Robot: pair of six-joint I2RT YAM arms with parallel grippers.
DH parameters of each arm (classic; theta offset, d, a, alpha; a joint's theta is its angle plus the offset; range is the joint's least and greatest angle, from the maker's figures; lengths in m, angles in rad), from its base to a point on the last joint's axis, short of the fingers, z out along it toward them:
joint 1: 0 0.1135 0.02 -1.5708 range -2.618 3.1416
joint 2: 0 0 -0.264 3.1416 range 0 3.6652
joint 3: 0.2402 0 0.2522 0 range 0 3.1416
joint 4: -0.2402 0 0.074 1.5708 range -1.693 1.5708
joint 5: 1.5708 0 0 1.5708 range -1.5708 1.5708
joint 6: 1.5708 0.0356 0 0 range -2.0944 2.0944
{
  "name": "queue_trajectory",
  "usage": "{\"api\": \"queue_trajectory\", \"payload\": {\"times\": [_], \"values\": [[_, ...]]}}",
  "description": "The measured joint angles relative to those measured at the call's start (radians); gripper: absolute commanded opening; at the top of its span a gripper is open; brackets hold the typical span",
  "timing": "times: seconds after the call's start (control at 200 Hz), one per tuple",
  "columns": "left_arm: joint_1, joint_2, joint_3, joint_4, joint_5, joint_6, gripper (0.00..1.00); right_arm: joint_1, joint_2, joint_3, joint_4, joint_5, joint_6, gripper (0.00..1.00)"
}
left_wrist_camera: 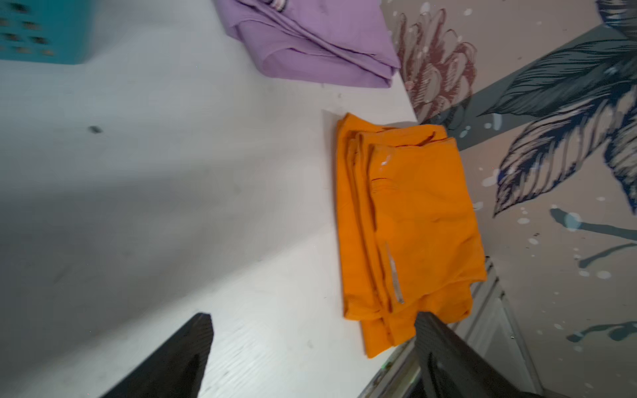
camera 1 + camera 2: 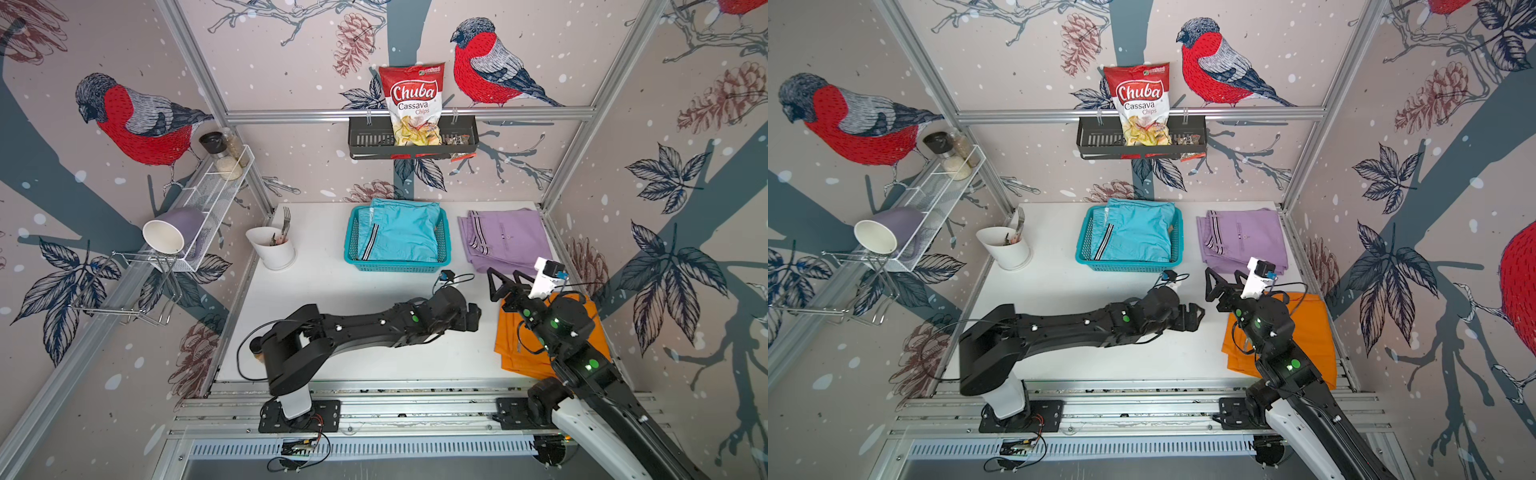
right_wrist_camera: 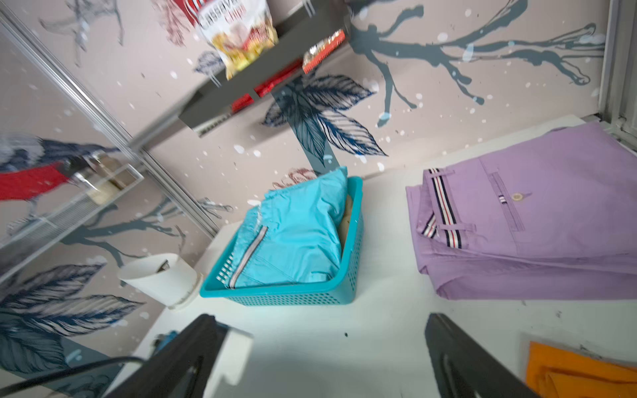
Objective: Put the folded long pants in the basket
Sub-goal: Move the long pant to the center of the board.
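Nearest the lens, the black parallel right gripper [image 3: 319, 317] is seen with its fingers spread wide and nothing held between them. It is raised over the white tabletop [image 2: 332, 324] in both top views. The folded orange cloth trousers [image 2: 511, 349] are found directly beneath this gripper's wrist and arm, flat on the table and partly hidden by them. Just ahead of the right gripper and slightly to its right, the folded lilac trousers with striped trim [image 3: 537, 220] are laid flat, apart from the fingertips. Ahead and to its left, well apart, the rectangular turquoise plastic basket with perforated sides [image 3: 275, 293] is placed. The sky-blue folded trousers with striped trim [image 3: 296, 234] are set inside it, bulging above the rim, and a sliver of tan cloth [image 3: 347, 215] is glimpsed under them against the basket wall. The black left gripper [image 1: 312, 315] is likewise held apart and empty, low over bare table. The orange bundle is met just beyond its fingertips, untouched, and the lilac bundle is seen farther off on the same side.
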Motion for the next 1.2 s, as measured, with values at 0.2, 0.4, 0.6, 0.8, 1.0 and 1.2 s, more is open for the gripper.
{"api": "queue_trajectory", "payload": {"times": [0.2, 0.4, 0.6, 0.8, 1.0, 1.2], "values": [[-0.006, 0.181, 0.089, 0.101, 0.057, -0.024, 0.95, 0.002, -0.070, -0.022, -0.005, 0.017, 0.010, 1.00], [-0.006, 0.340, 0.232, 0.125, 0.134, -0.042, 0.95, 0.003, -0.085, -0.022, -0.038, 0.057, 0.027, 1.00], [-0.006, 0.456, 0.305, 0.151, 0.202, -0.079, 0.91, 0.005, -0.174, -0.022, -0.066, 0.109, 0.050, 1.00], [-0.006, 0.555, 0.424, 0.189, 0.262, -0.102, 0.85, 0.005, -0.189, -0.022, -0.095, 0.145, 0.053, 1.00], [-0.006, 0.640, 0.517, 0.216, 0.309, -0.118, 0.59, 0.005, -0.192, -0.022, -0.112, 0.156, 0.056, 1.00], [-0.006, 0.685, 0.541, 0.214, 0.320, -0.137, 0.00, 0.005, -0.201, -0.025, -0.112, 0.160, 0.056, 1.00]]}}
